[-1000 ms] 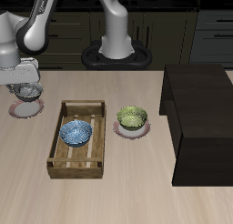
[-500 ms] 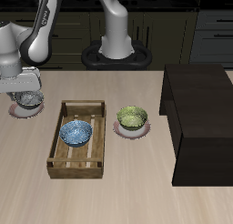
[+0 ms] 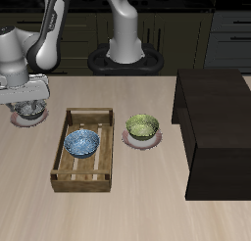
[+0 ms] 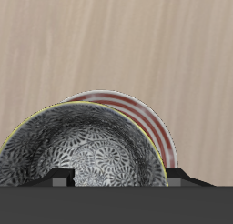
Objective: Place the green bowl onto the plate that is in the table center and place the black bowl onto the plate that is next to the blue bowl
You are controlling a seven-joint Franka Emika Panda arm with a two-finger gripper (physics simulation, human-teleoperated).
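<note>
Wrist view: the black patterned bowl (image 4: pixel 82 155) is held in the gripper (image 3: pixel 29 106), low over the red-striped plate (image 4: pixel 150 118) beside the wooden tray's blue bowl (image 3: pixel 81 142). Release is judged next.

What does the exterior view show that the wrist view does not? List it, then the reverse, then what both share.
Only the exterior view shows the green bowl sitting on its plate, the blue bowl inside the wooden tray, the dark cabinet and the robot arm.

Only the wrist view shows the black bowl's patterned inside, its yellow rim and the stripes of the plate under it.

Both show the black bowl over the striped plate, the end effector and the table.
</note>
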